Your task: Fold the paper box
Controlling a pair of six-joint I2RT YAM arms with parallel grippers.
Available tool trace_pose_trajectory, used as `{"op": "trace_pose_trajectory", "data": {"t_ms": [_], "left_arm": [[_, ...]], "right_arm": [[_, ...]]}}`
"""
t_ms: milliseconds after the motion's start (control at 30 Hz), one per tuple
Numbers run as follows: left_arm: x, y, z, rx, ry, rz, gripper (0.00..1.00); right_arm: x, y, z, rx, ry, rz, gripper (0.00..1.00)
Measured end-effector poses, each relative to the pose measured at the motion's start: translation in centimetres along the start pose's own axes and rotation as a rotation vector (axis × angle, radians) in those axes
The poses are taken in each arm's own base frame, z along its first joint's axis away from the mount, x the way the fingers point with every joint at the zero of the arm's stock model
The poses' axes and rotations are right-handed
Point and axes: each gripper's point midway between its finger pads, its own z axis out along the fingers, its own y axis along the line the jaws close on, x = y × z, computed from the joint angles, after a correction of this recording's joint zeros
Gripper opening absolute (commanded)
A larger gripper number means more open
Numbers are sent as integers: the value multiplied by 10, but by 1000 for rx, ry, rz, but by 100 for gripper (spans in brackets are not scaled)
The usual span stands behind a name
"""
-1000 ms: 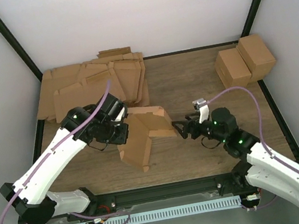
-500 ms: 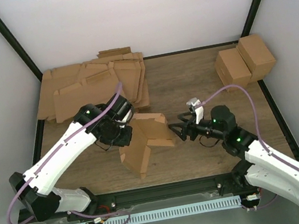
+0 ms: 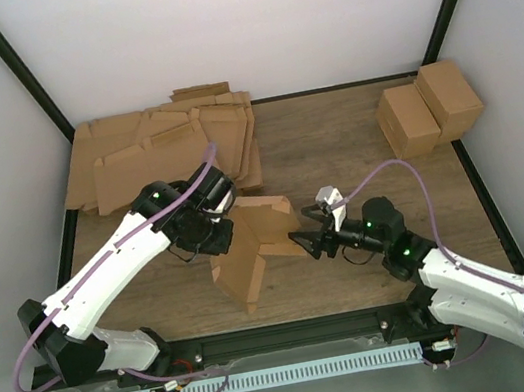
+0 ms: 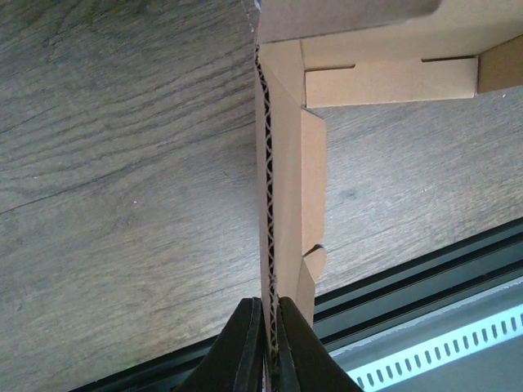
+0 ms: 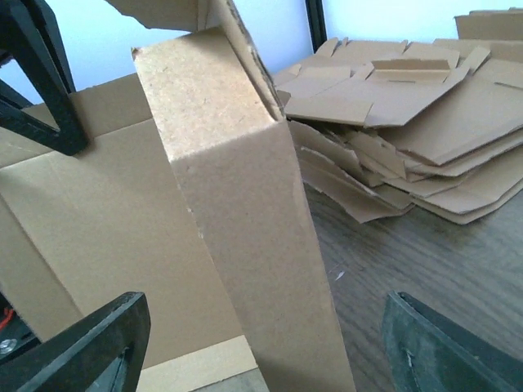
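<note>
Cardboard checked: found paper box (image 3: 251,249) raw edge clenched in left pincer (image 4: 267,304); right pincer (image 3: 305,240) released astride upright flap; bare worktop (image 3: 332,133) beyond.

Paper box (image 3: 255,243) stands mid-table (image 3: 334,143), between the two grippers: left gripper (image 3: 215,227) on its left wall, right gripper (image 3: 302,240) just beside its right corner. Stack of flat sheets (image 3: 163,152) lies behind it, far left; two cartons (image 3: 427,106) sit side by side, far right
</note>
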Motion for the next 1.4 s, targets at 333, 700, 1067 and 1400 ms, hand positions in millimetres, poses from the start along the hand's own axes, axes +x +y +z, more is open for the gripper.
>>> {"op": "trace_pose_trajectory", "data": {"t_ms": [333,700,1067,1400], "left_arm": [[-4,-2,0,9,-16,2,10],[-8,-7,0,32,-29,3,10],[-14,-13,-5,67,-63,2,12],[-22,-32,-18,185,-122,1,53]], "right_arm": [[2,-15,13,56,-8,-87,60],[13,-38,21,156,-1,-89,43],[13,-46,23,213,-26,-106,25],[39,-55,15,256,-9,-90,15]]}}
